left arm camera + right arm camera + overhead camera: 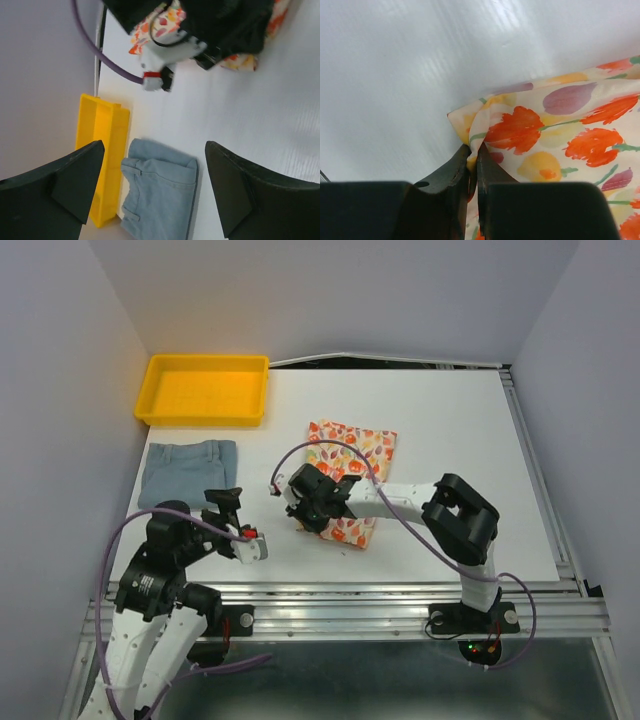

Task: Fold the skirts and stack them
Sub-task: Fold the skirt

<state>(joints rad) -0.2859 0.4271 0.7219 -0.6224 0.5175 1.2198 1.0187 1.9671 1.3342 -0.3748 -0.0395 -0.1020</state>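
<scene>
The cream floral skirt lies folded in the middle of the table. My right gripper is shut on its near left corner; in the right wrist view the jaws pinch a bunched fold of the floral skirt. The light blue-grey skirt lies folded flat at the left, below the tray; it also shows in the left wrist view. My left gripper is open and empty, held above the table to the right of the blue-grey skirt, its fingers spread wide.
A yellow plastic tray stands at the back left, next to the blue-grey skirt; it also shows in the left wrist view. Grey walls close the left, back and right sides. A purple cable arcs over the floral skirt.
</scene>
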